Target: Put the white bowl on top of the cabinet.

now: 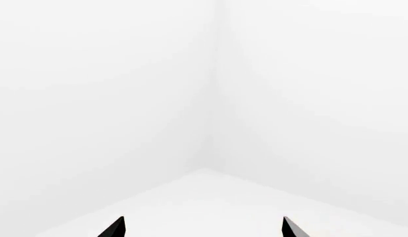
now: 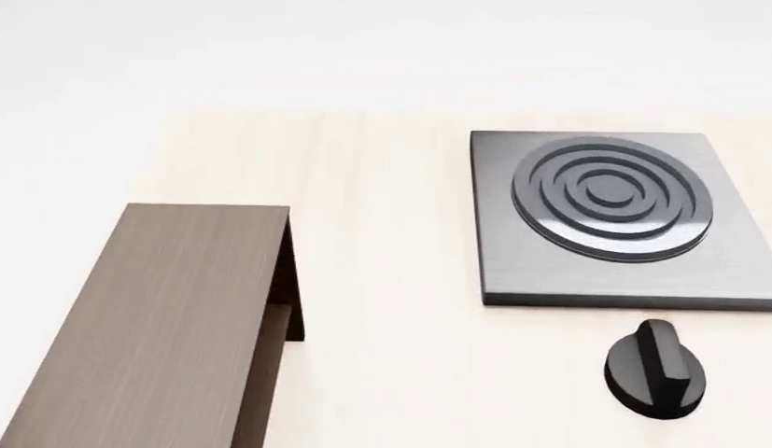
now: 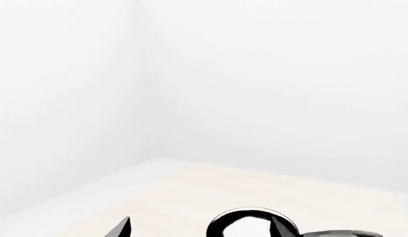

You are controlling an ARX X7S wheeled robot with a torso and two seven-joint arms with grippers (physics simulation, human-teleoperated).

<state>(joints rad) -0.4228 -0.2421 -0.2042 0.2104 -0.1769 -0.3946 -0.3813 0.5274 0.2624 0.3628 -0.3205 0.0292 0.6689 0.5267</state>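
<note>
— While hunting for the bowl, cannot pick it out for sure in any view. Counts as the search step, well before any reach.

— Agreed. Left gripper (image 1: 204, 229): tips spread wide, holding nothing, only a plain white corner ahead of the fingers.

— Right gripper (image 3: 202, 229)?

— Spread as well, and empty. Just ahead of the fingers, close against one tip: a dark glossy round thing (image 3: 246, 221). Cannot tell what.

— And the cabinet (image 2: 161, 327)?

— Seen from the head only, long flat top facing up, with a stove plate (image 2: 610, 280) and a knob (image 2: 660, 369) on the same table (image 2: 386, 280). Cannot place it against either set of fingers: none in that view.

— Next move, then?

— Calls for a better look at the bowl first: turn head or base to bring it into the head view. Then lower one spread gripper over the thick rim, one finger inside the wall, one outside, and clamp.

— Any risk?

— Probably slip, given tall glossy walls. Better to bite deep over the rim, lift level, and set down well inside the narrow top, away from the edges.
</note>
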